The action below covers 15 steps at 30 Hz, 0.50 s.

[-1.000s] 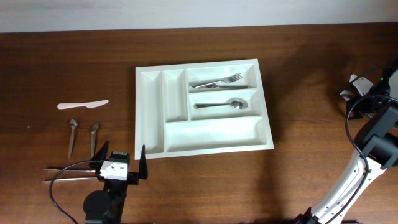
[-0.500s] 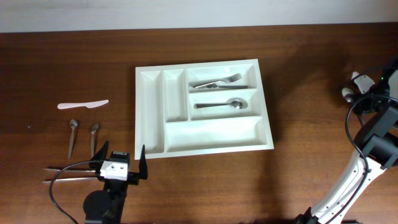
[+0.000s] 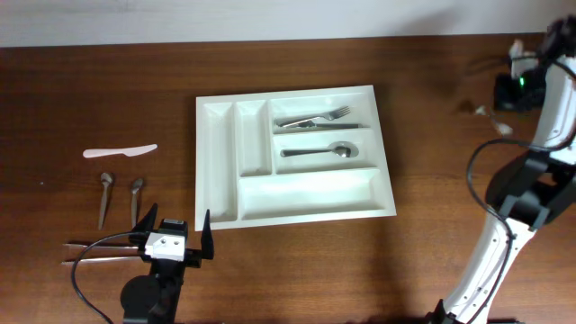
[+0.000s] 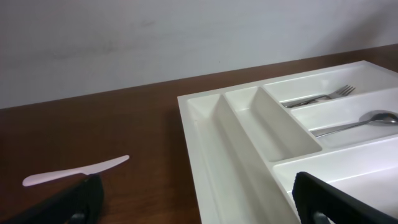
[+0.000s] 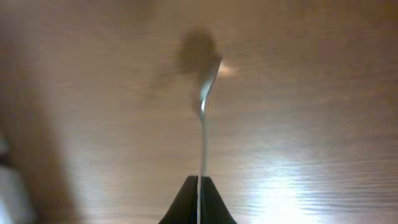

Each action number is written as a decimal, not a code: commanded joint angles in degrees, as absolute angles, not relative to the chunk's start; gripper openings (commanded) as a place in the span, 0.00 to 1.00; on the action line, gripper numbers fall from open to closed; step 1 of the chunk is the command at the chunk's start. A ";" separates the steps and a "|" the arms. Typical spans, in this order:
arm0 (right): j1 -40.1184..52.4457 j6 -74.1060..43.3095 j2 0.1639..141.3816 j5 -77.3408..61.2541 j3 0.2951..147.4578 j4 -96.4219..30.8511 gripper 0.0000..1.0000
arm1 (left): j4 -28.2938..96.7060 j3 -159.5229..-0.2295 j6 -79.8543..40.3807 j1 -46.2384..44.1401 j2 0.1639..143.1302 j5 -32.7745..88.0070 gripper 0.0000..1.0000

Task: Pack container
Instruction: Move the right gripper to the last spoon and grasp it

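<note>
The container (image 3: 306,193), a white tray with five compartments, lies mid-table; its far left corner shows in the left wrist view (image 4: 249,124). One wide compartment holds a fork (image 3: 315,118), the one below it a spoon (image 3: 317,151). My left gripper (image 3: 177,229) hovers open at the tray's front left corner, its fingers (image 4: 329,199) wide apart with nothing between them. My right gripper (image 5: 200,182) is shut on the handle of a thin metal utensil (image 5: 203,118), seen edge-on above bare wood. That utensil (image 3: 493,120) shows blurred at the far right in the overhead view.
Left of the tray lie a white plastic knife (image 3: 120,151), two small spoons (image 3: 105,198) (image 3: 136,198) and long metal pieces (image 3: 99,250) partly under the left arm. The right arm (image 3: 513,198) rises along the table's right edge.
My right gripper has shut on the metal utensil, and the arm has swung up and toward the back of the table with it. The left arm has not moved.
</note>
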<state>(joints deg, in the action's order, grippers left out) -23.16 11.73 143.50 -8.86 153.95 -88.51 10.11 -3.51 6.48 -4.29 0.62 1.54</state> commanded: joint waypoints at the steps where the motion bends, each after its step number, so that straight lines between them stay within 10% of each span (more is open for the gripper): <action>1: -18.63 -11.46 140.88 -13.41 166.17 -94.54 0.04 | 10.07 -3.03 7.38 -3.95 0.34 2.17 0.99; 6: -13.39 -15.84 140.49 -12.05 177.18 -97.34 0.04 | 10.07 -3.03 7.38 -3.95 0.34 2.17 0.99; 8: -13.04 -15.97 140.49 -9.26 177.80 -97.32 0.54 | 10.07 -3.03 7.40 -3.95 0.34 2.17 0.99; 15: -14.26 -19.00 141.93 -6.59 167.87 -94.11 0.77 | 10.07 -3.03 7.40 -3.95 0.34 2.17 0.99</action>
